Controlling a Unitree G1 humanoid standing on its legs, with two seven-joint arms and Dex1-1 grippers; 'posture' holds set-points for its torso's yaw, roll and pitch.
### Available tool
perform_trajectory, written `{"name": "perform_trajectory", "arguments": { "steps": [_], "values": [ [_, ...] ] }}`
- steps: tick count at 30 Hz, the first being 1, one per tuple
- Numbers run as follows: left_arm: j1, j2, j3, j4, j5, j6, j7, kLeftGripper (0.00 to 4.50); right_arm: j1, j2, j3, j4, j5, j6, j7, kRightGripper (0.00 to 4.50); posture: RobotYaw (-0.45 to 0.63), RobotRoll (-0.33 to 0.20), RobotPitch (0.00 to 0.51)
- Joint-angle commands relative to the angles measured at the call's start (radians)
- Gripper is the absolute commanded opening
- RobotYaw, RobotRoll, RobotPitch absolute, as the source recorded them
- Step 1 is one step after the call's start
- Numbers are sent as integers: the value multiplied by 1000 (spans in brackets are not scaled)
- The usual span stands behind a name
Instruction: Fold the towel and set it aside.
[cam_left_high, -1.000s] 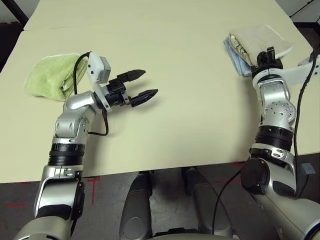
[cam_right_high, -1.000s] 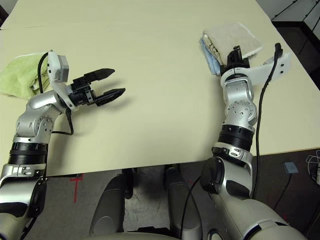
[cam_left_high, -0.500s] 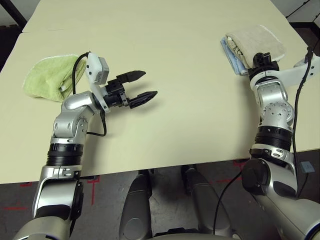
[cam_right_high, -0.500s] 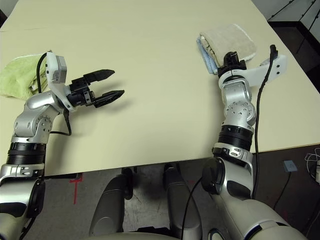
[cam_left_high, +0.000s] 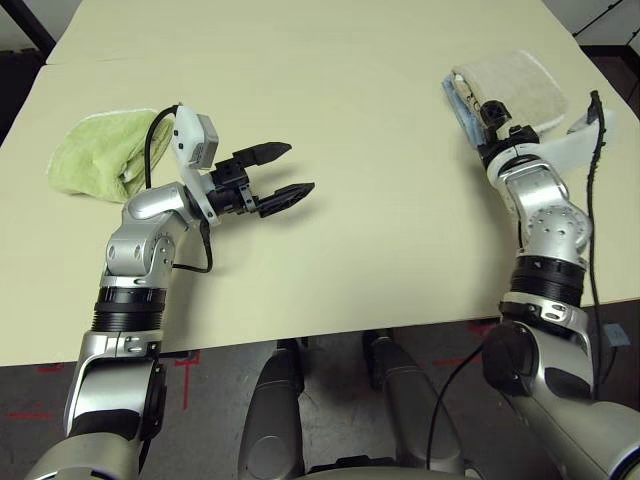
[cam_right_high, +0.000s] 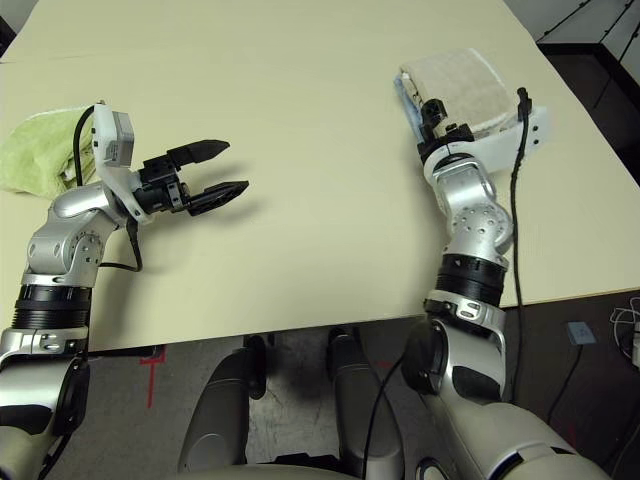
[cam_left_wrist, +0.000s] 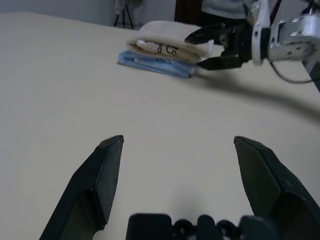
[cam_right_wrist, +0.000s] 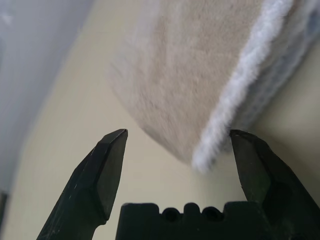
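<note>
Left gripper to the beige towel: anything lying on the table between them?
Nothing. In the left wrist view, bare table runs from the open left gripper to the folded towel on the blue towel.

The left arm rises from the lower left of the head view, its forearm bent toward the centre, and the left gripper (cam_left_high: 284, 172) hangs left of centre with both black fingers spread wide. The right arm climbs the right side to the upper right, where the right gripper (cam_left_wrist: 206, 48) points level, fingers parted.
</note>
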Motion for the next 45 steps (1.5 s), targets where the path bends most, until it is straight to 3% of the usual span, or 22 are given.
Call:
{"name": "perform_trajectory", "arguments": {
  "steps": [1,4,7,10,13,18,24,30,37,45],
  "values": [
    [1,6,-3,4,-2,5,-7,4500,63,-63,5,-191,110,207,-110,4453,-76,0,234],
    [-3,0,5,13,-8,13,3,4500,91,-123,26,-265,183,298,-66,4453,-97,0,233],
    [0,-17,17,19,-4,24,57,4500,105,-177,100,-259,150,320,36,4453,-98,0,232],
    [20,-43,27,3,23,28,166,4500,109,-229,247,-216,30,263,224,4453,-75,0,231],
    [49,-81,58,-45,27,56,300,4500,88,-232,349,-135,-88,111,439,4453,-64,0,229],
    [57,-145,135,-49,87,-17,555,4500,24,-227,473,136,-357,-335,781,4453,-9,0,219],
    [-17,-163,196,135,254,-249,850,4500,-136,-155,403,608,-512,-805,844,4453,24,0,214],
    [-114,-86,213,430,349,-467,968,4500,-250,-162,355,970,-605,-1068,822,4453,24,0,207],
    [-159,-33,223,647,351,-563,984,4500,-261,-145,297,1082,-619,-1127,775,4453,1,0,197],
    [-134,-21,260,660,266,-581,872,4500,-243,-141,262,1081,-628,-1212,802,4453,-3,0,190]
  ]
}}
